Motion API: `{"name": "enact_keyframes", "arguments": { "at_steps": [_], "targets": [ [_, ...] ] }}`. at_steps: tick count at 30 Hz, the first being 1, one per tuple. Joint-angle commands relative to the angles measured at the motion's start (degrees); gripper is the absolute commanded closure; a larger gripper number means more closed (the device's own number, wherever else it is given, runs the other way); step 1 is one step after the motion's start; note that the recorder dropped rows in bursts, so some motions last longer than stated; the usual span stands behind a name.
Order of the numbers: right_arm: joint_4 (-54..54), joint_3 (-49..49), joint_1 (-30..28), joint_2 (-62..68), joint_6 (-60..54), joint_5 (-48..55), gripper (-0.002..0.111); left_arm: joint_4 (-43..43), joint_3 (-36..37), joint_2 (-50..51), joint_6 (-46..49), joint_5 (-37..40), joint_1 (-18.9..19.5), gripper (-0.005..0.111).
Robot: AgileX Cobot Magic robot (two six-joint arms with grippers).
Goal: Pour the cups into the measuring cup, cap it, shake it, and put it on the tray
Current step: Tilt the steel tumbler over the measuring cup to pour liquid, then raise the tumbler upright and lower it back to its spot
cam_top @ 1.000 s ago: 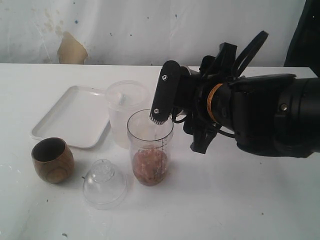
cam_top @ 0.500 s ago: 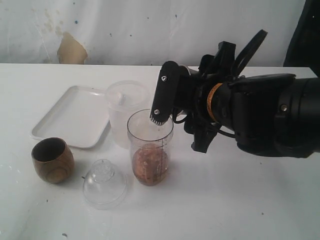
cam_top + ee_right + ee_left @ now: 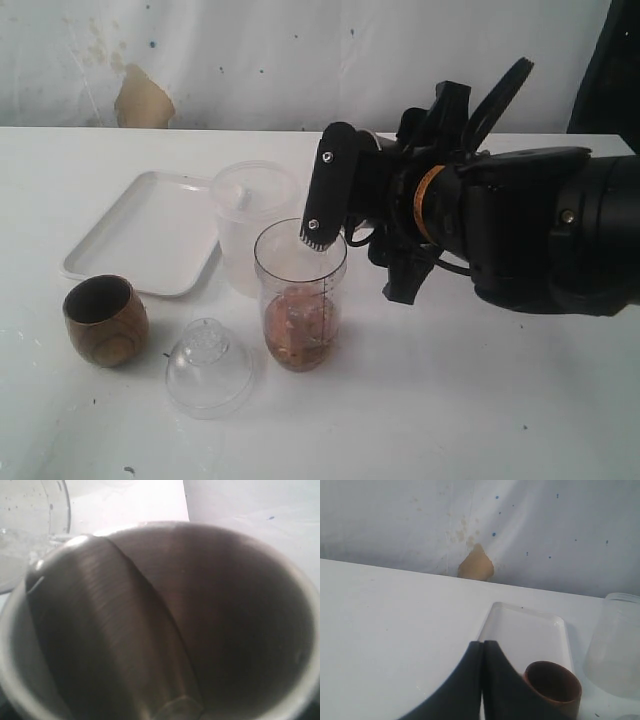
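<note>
Just above the measuring cup, right gripper with steel tumbler in its grasp.

Measuring cup upright, reddish-brown fill; wooden cup near tray; tumbler seemingly empty.

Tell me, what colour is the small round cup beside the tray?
The cup is brown wood-grain, clearest in the exterior view.

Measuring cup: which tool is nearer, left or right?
Right. The right tool holds the tumbler just above the measuring cup rim. The left tool, shut, sits off by the wooden cup, outside the exterior view.
</note>
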Motion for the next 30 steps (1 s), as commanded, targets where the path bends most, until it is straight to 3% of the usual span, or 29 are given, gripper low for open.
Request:
{"name": "enact_keyframes", "arguments": {
  "at_steps": [1, 14, 30],
  "targets": [
    [-0.17, -0.57, 0.12, -0.61, 0.06, -0.26, 0.108, 0.34, 0.37, -0.21, 0.03, -0.09, 0.00, 0.107],
    [0.58, -0.57, -1.54, -5.46, 16.52, -13.29, 0.108, 0.34, 0.37, -0.21, 0.03, -0.09, 0.00, 0.107],
    [3.94, -0.07, -18.80, -9.09, 36.00, -41.75, 0.108, 0.34, 0.37, -0.21, 0.03, -0.09, 0.00, 0.107]
  ]
}}
